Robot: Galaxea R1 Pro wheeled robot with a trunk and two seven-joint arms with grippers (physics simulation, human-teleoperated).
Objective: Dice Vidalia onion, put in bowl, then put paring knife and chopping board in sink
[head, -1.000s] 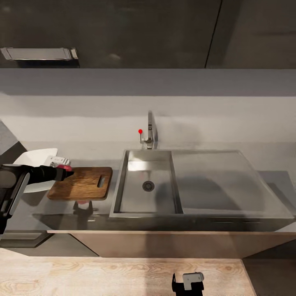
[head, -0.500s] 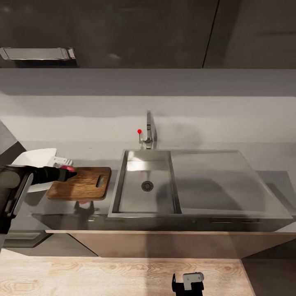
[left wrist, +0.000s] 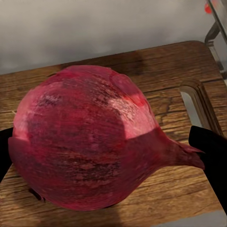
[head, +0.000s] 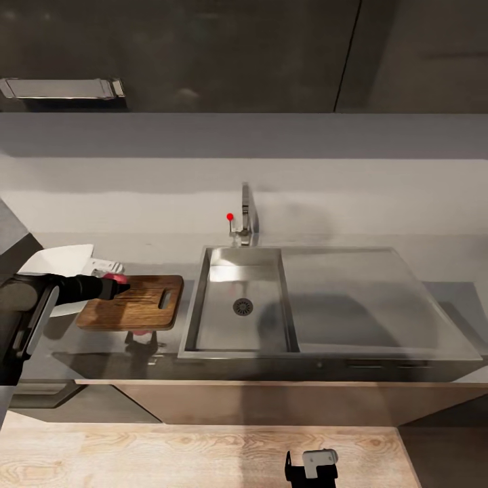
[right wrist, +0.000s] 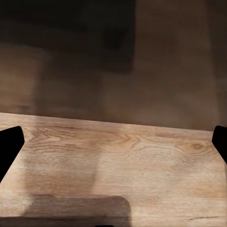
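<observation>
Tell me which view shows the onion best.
The left wrist view: the onion fills it, skin and pointed tip sharp, sitting between the left end effector's fingers above the board. The head view gives a small pink speck. The right wrist view faces wooden floor.

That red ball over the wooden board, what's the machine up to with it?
It is a Vidalia onion, held in the robot's left hand just over the chopping board, which lies on the countertop beside the sink. The sink basin looks empty. A white bowl sits behind the arm. The right hand hangs open low over the wooden floor, holding nothing. No cutting has begun.
</observation>
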